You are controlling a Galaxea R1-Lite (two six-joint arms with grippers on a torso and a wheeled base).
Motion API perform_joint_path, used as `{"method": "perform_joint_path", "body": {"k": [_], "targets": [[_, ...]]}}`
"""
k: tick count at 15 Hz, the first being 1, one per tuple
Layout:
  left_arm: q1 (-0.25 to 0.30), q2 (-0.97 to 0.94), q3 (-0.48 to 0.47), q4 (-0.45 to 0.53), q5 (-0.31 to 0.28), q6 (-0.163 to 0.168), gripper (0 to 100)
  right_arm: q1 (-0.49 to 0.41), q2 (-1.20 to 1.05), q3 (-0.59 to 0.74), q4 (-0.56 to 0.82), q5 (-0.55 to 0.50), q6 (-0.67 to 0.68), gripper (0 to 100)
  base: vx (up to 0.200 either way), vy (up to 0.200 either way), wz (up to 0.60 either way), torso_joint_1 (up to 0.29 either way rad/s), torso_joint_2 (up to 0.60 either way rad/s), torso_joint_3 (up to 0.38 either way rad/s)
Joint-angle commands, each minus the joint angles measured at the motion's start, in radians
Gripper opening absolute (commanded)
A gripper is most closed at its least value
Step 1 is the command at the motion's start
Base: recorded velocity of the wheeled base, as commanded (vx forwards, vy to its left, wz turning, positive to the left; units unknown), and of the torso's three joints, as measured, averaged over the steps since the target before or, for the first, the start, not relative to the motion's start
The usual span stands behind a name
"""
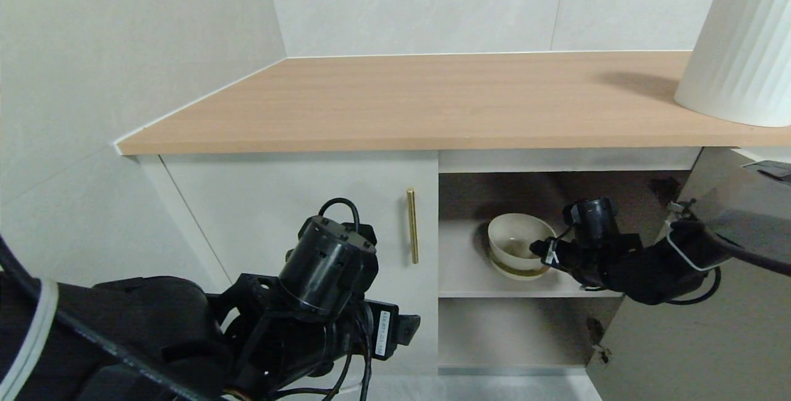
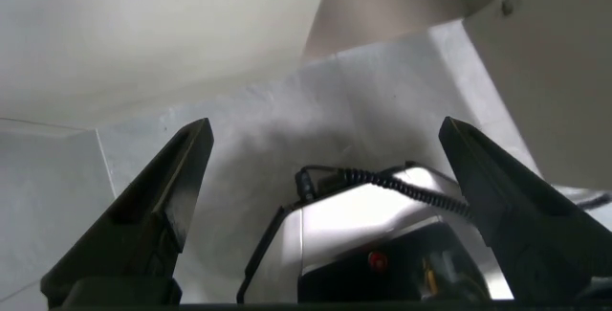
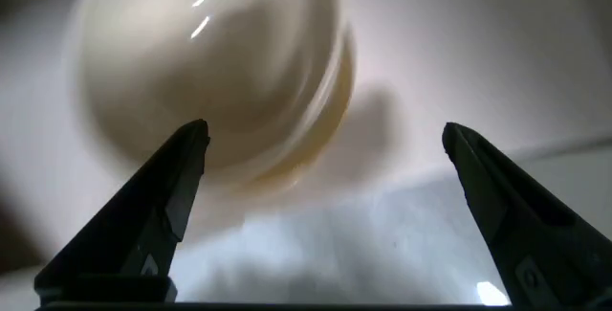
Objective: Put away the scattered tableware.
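Note:
A cream bowl point(image 1: 514, 239) leans tilted on the upper shelf point(image 1: 460, 265) of the open cabinet, resting in a shallower dish with a yellowish rim point(image 1: 516, 274). My right gripper point(image 1: 544, 253) is inside the cabinet, just off the bowl's right rim. In the right wrist view its fingers point(image 3: 177, 191) stand wide open, with the bowl point(image 3: 210, 72) beyond their tips and nothing between them. My left gripper point(image 2: 325, 187) hangs low in front of the closed left door, open and empty.
The wooden countertop point(image 1: 432, 98) carries a white ribbed shade point(image 1: 741, 42) at the far right. The left cabinet door has a gold handle point(image 1: 412, 225). The right door point(image 1: 735, 246) stands open beside my right arm. A lower shelf point(image 1: 507, 333) lies beneath.

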Motion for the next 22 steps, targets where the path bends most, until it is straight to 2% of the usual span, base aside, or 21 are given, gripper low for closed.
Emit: {"method": "perform_joint_path", "body": {"k": [1,3,5,7,9,10,11,14,17,22], "targets": [[0.05,-0.13,0.028,0.003,-0.001,0.001,100,0.062,-0.267,0.185,0.08,0.084,-0.03,100,0.0,0.0,0.0,0.0,0.0,0.0],[0.09,-0.263,0.074,0.003,-0.007,0.009,100,0.107,-0.441,0.325,0.093,0.114,-0.139,100,0.0,0.0,0.0,0.0,0.0,0.0],[0.143,-0.369,0.113,0.002,-0.01,0.011,100,0.147,-0.578,0.404,0.106,0.114,-0.159,100,0.0,0.0,0.0,0.0,0.0,0.0],[0.159,-0.46,0.176,-0.001,-0.014,0.012,100,0.174,-0.704,0.423,0.208,0.114,-0.159,100,0.0,0.0,0.0,0.0,0.0,0.0],[0.209,-0.515,0.206,-0.001,-0.012,0.028,100,0.207,-0.826,0.415,0.343,0.12,-0.16,100,0.0,0.0,0.0,0.0,0.0,0.0],[0.209,-0.515,0.206,-0.001,-0.012,0.028,100,0.207,-0.826,0.415,0.343,0.12,-0.16,100,0.0,0.0,0.0,0.0,0.0,0.0],[0.254,-0.553,0.223,-0.001,-0.018,0.07,100,0.242,-0.945,0.397,0.488,0.161,-0.172,100,0.0,0.0,0.0,0.0,0.0,0.0],[0.254,-0.529,0.222,-0.001,-0.03,0.09,100,0.243,-0.931,0.4,0.504,0.18,-0.176,100,0.0,0.0,0.0,0.0,0.0,0.0],[0.252,-0.507,0.22,-0.001,-0.03,0.09,100,0.243,-0.922,0.401,0.506,0.173,-0.176,100,0.0,0.0,0.0,0.0,0.0,0.0],[0.243,-0.489,0.222,-0.001,-0.03,0.092,100,0.245,-0.897,0.406,0.506,0.17,-0.177,100,-0.2,0.0,0.0,0.006,0.0,0.002]]}}
